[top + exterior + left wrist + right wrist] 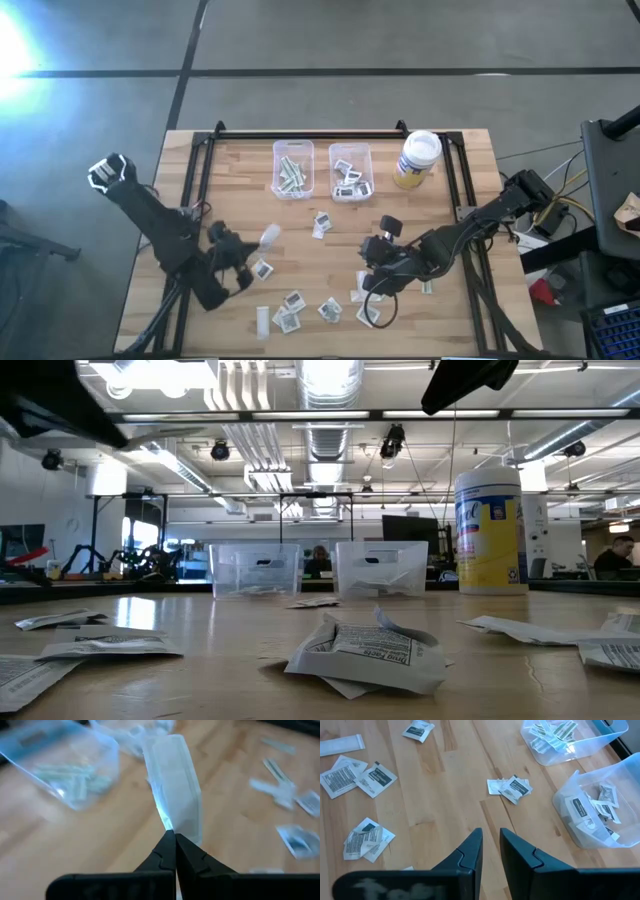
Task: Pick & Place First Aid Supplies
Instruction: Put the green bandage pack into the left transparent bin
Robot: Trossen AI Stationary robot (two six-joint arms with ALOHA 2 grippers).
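Observation:
My left gripper [256, 244] [170, 837] hovers left of the table's middle, shut on a long pale strip packet [268, 237] [172, 790]. My right gripper [370, 272] [491, 845] hovers right of the middle, slightly open and holding nothing. Several square white printed packets lie flat on the near half of the table [292, 300] [357, 775] [365, 655]. A few more lie mid-table [322, 222] [512, 787]. The left clear bin [293, 168] [65, 775] holds strips. The right bin [351, 170] [595, 810] holds square packets. My left gripper pinches the strip packet by its near end [169, 826] between the two fingertips. The strip runs on along the line of the fingers and sticks out past them toward the bins. It is lifted clear of the table.
A white-lidded yellow jar [417, 158] [490, 530] stands at the far right, beside the bins. A black frame rail [310, 134] runs along the far edge, with rails down both sides. Bare wood lies between the bins and the scattered packets.

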